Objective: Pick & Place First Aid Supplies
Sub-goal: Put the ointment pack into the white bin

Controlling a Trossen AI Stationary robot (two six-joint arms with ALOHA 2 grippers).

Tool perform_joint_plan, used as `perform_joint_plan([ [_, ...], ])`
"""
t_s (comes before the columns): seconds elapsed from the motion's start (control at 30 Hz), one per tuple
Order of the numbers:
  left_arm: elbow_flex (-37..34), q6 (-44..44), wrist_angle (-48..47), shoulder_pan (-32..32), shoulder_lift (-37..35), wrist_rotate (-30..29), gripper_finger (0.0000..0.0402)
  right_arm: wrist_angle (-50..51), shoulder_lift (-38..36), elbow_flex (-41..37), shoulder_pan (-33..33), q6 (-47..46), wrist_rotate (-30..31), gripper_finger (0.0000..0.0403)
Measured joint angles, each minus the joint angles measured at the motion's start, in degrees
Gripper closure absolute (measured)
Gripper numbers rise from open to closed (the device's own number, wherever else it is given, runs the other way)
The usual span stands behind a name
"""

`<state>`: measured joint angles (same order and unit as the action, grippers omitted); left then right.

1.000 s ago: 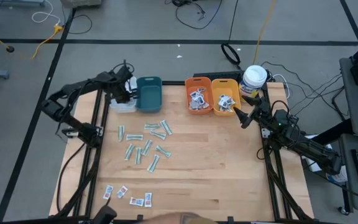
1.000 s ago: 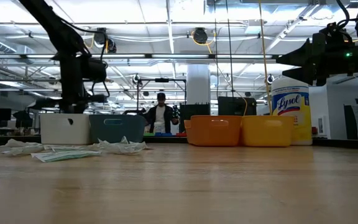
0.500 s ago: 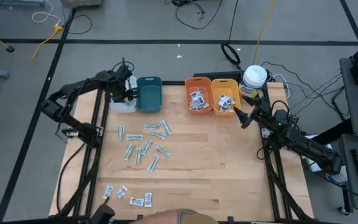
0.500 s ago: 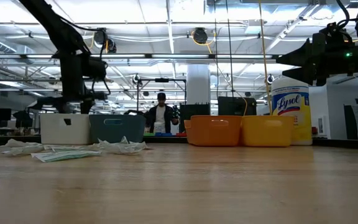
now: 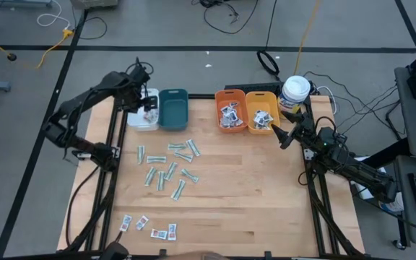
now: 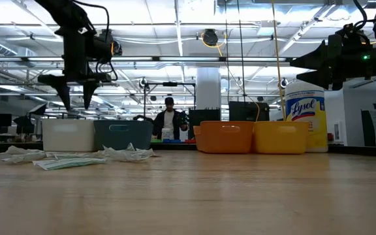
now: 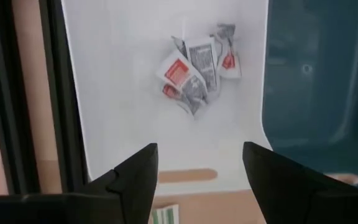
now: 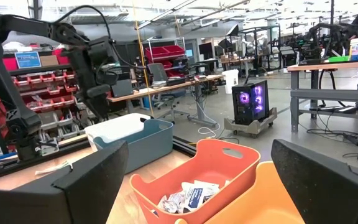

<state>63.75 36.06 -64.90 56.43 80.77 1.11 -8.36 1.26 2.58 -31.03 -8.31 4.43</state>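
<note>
A: White plastic bin, rectangular, at the table's far left corner: what lies in it?

B: A small heap of white packets with red print, loose on its floor. The left gripper hangs above the bin, fingers spread and empty, probably so that a packet falls clear into it.

A: And the supplies not yet sorted?

B: Narrow pale-green strips lie scattered mid-table; a few red-printed packets lie near the front edge. The teal plastic bin touches the white one, presumably awaiting the strips.

A: The other arm?

B: The right gripper waits wide open beside the orange bin and yellow bin, both holding packets.
</note>
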Motion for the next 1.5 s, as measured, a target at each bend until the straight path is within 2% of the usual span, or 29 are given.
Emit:
perform_joint_plan([
  [0.1,0.1,-0.2,-1.3,-1.6,-0.3,0.0,0.0160,0.0,0.0,0.0,0.0,0.0,0.0,0.0011],
  [0.2,0.1,-0.3,-3.4,-6.2,-0.3,0.1,0.0160,0.0,0.0,0.0,0.0,0.0,0.0,0.0011],
  [0.4,0.1,0.7,-5.5,-21.8,-0.3,0.3,0.0160,0.0,0.0,0.0,0.0,0.0,0.0,0.0011],
  [0.6,0.1,7.4,-5.4,-38.4,-0.3,0.8,0.0160,0.0,0.0,0.0,0.0,0.0,0.0,0.0011],
  [0.83,0.1,21.4,-5.3,-57.1,-0.3,1.7,0.0160,0.0,0.0,0.0,0.0,0.0,0.0,0.0011],
  [1.13,0.1,43.8,-4.9,-78.5,-0.3,2.6,0.0160,0.0,0.0,0.0,0.0,0.0,0.0,0.0011],
  [1.33,0.1,57.2,-3.7,-88.6,-0.3,5.3,0.0160,0.0,0.0,0.0,0.0,0.0,0.0,0.0011],
  [1.5,0.0,66.1,-0.1,-94.6,-0.3,6.5,0.0160,0.0,0.0,0.0,0.0,0.0,0.0,0.0011],
])
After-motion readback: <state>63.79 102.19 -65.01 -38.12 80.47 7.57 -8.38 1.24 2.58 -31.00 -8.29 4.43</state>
